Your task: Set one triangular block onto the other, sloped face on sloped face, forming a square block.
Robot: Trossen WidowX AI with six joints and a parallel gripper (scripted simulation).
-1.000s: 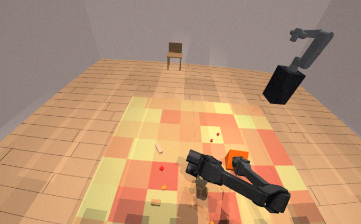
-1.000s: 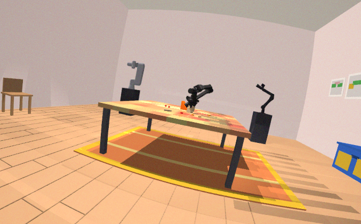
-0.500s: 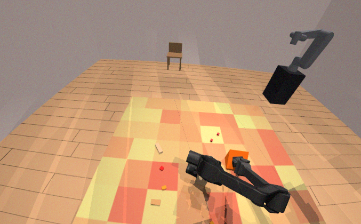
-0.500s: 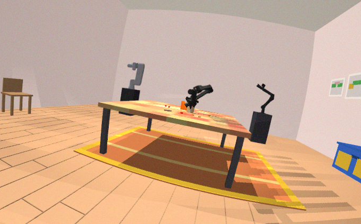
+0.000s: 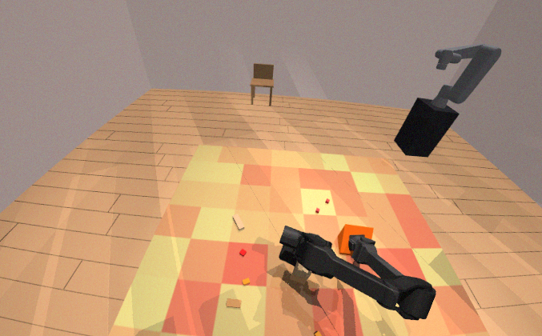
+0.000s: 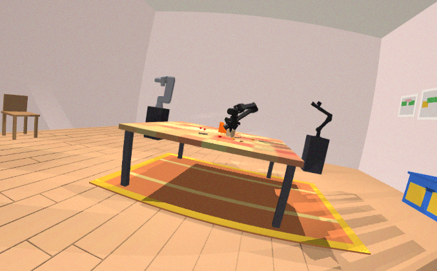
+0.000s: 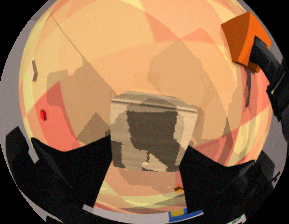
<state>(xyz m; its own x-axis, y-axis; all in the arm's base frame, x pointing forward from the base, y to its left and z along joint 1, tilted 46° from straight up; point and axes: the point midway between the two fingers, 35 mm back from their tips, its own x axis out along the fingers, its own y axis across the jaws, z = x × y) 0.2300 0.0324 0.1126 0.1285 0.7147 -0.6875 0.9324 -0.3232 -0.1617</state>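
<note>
My gripper point(image 7: 148, 141) is shut on a beige triangular block point(image 7: 152, 120), with one black finger at each side. The second triangular block point(image 7: 150, 96) shows only as a thin pale strip beyond the held block's far edge, with a dark line between them. The strip and the held block look close to parallel. Whether their sloped faces touch cannot be told; most of the lower block is hidden. In the top view the beige blocks point(image 5: 302, 273) show partly below the hand, and in the exterior view the blocks point(image 6: 230, 133) are too small to tell apart.
An orange block point(image 5: 353, 231) point(image 6: 222, 127) point(image 7: 238, 37) stands by the arm's base. Small red cubes point(image 5: 242, 252) point(image 5: 317, 210), a pale bar point(image 5: 238, 222), an orange piece point(image 5: 246, 282) and a tan piece point(image 5: 233, 303) lie on the patchwork table point(image 5: 214, 192).
</note>
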